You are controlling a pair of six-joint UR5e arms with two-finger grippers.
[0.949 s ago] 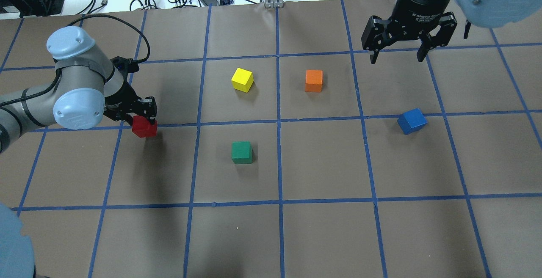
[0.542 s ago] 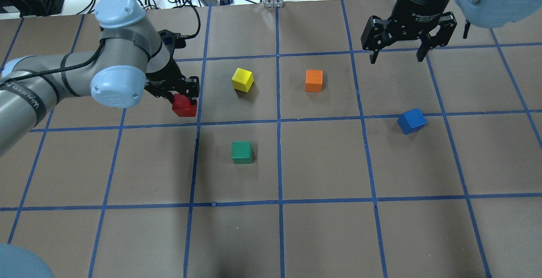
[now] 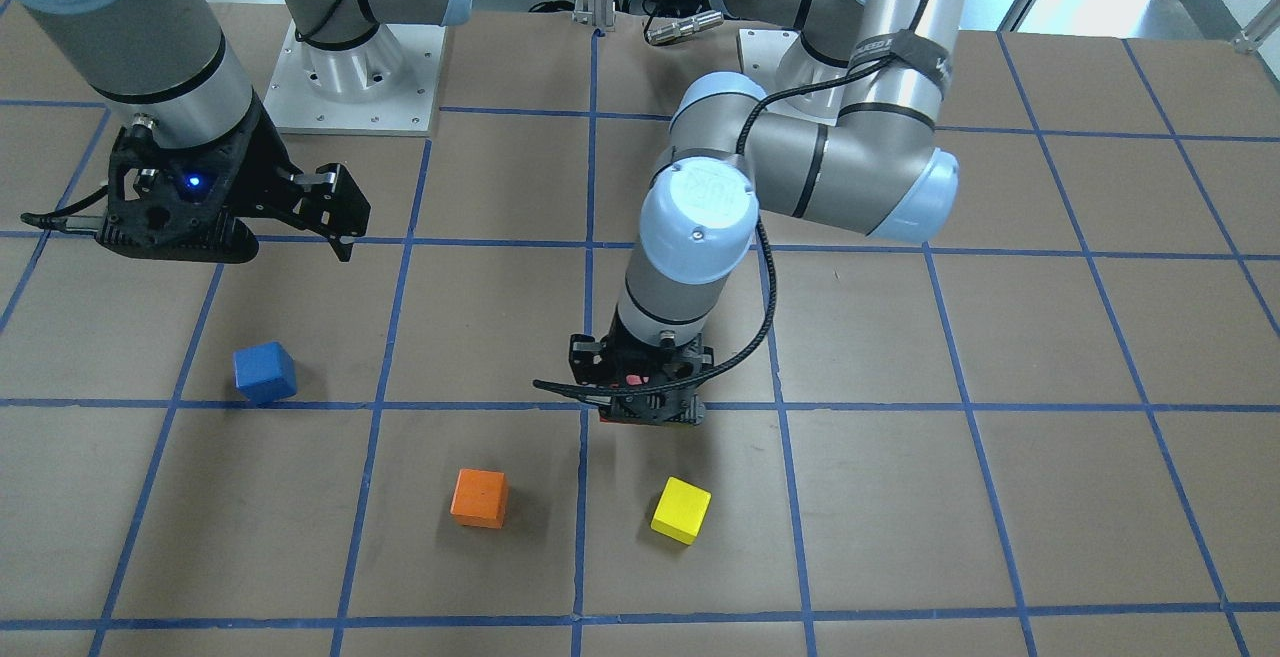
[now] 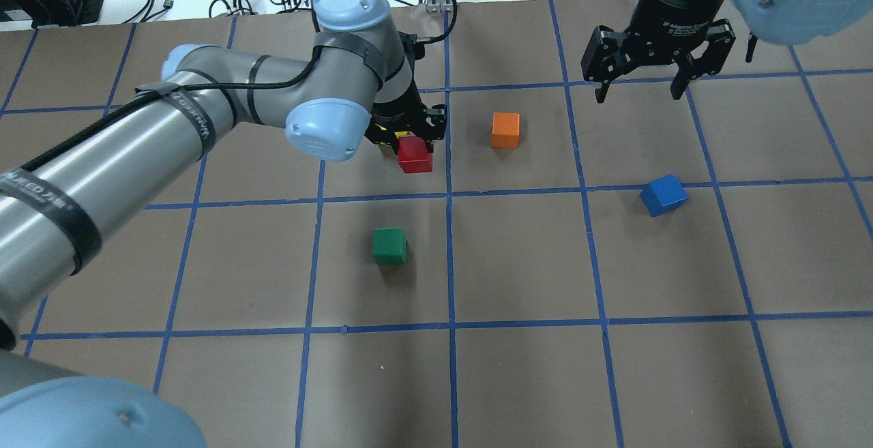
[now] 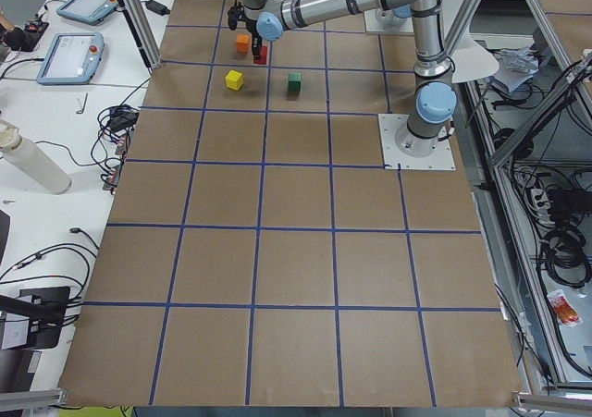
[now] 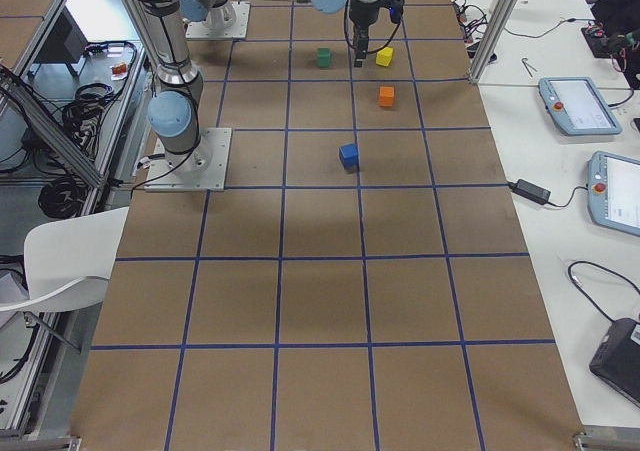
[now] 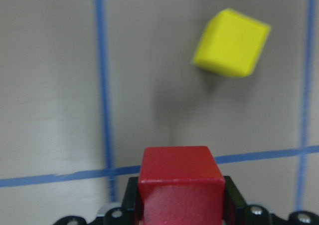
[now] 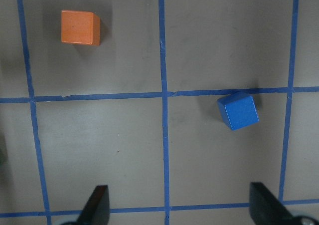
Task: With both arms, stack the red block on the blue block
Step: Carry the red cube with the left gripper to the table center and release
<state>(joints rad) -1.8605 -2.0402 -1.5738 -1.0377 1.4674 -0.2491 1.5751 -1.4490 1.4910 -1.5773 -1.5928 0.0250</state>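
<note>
My left gripper is shut on the red block and holds it above the table, beside the yellow cube. The red block also shows between the fingers in the left wrist view. The blue block rests on the table at the right, tilted to the grid; it also shows in the front-facing view and the right wrist view. My right gripper is open and empty, raised above the table behind the blue block.
An orange cube sits right of the left gripper. A green cube sits nearer the robot. A yellow cube lies mostly hidden under the left gripper in the overhead view. Blue tape lines grid the brown table.
My left arm has carried the red block to the right and away from the robot, from the left side to beside the yellow cube. The right arm has not moved.
</note>
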